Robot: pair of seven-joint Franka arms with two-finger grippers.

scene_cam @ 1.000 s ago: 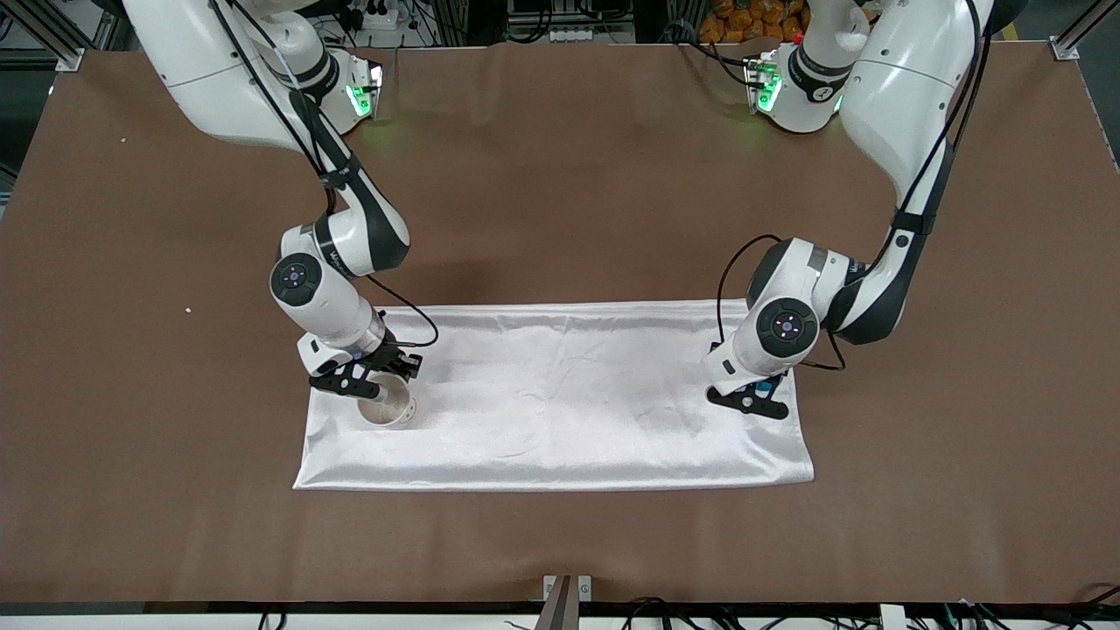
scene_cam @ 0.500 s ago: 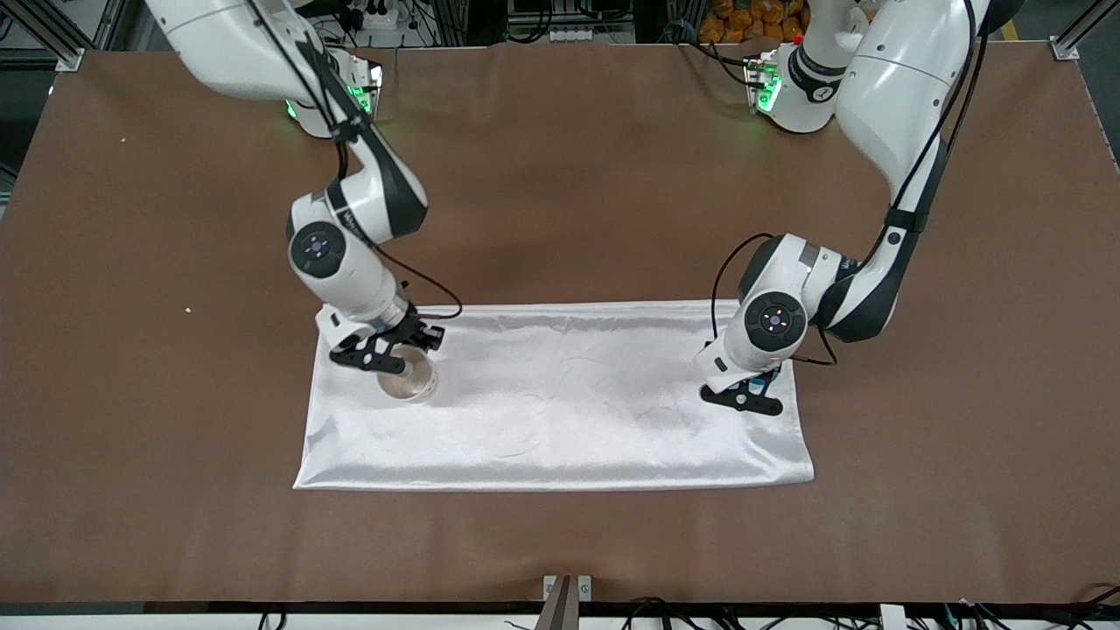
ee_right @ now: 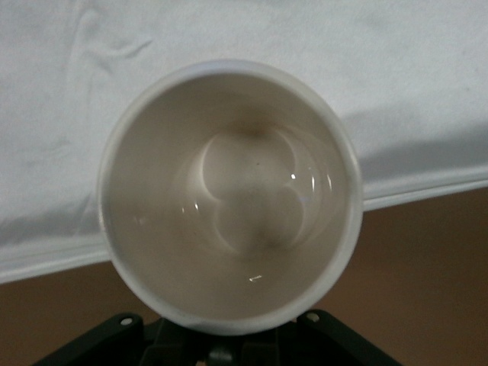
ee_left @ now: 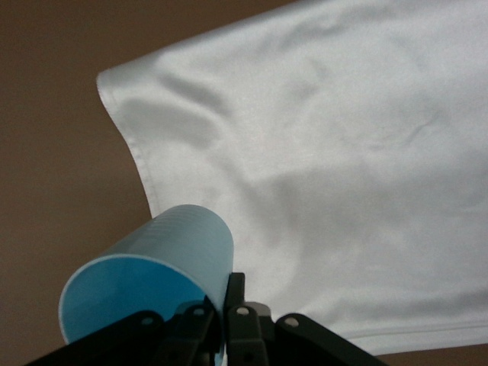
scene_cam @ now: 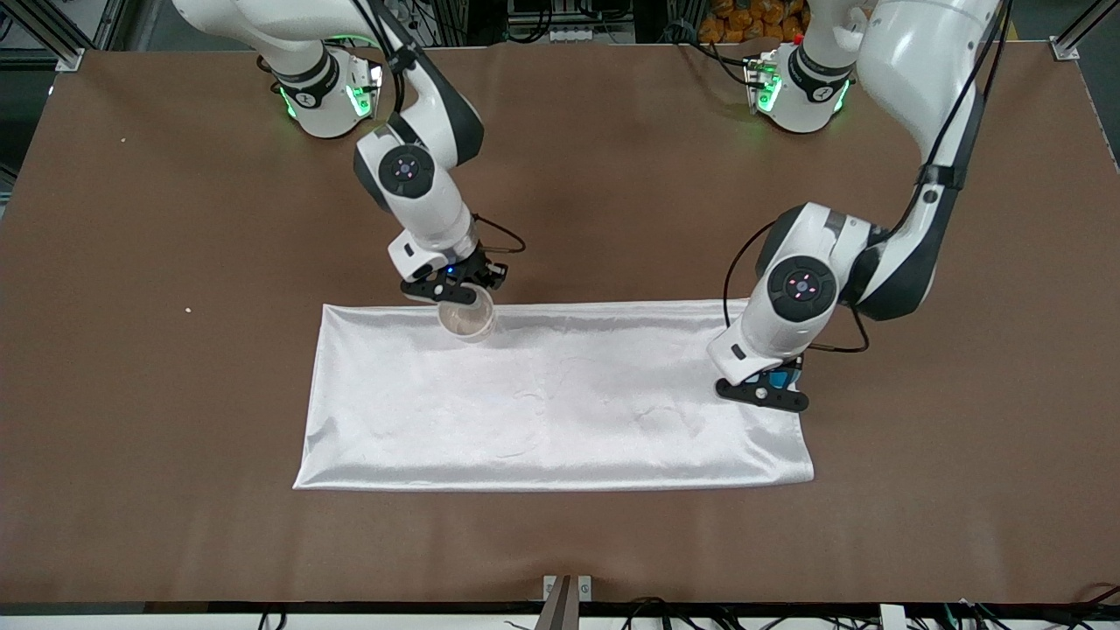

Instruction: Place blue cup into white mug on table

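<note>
Since a second ago the right claw (scene_cam: 464, 296) has lifted the white mug (scene_cam: 466, 317) off the white cloth (scene_cam: 560, 411) and carried it up the cloth toward the robots' side and toward the middle; it now hangs over the cloth's edge farthest from the front camera. Right claw is closed on the mug; right wrist view looks straight down into the beige, empty interior (ee_right: 229, 198), so the mug is upright with its mouth open upward.

The left claw (scene_cam: 770, 389) has risen a little over the cloth's corner at the left arm's end, with little sideways travel. It is closed on the blue cup (ee_left: 152, 278), which the left wrist view shows lying tilted in the claw, gripped at the wall near its rim, off the cloth.

Judgement: both task items are airborne and well apart, with most of the cloth between them. The mug appears headed for the bare brown bench (scene_cam: 175, 262), so setting it down comes first; insertion not yet begun. The tilted cup will need righting before it can drop into the mug.
</note>
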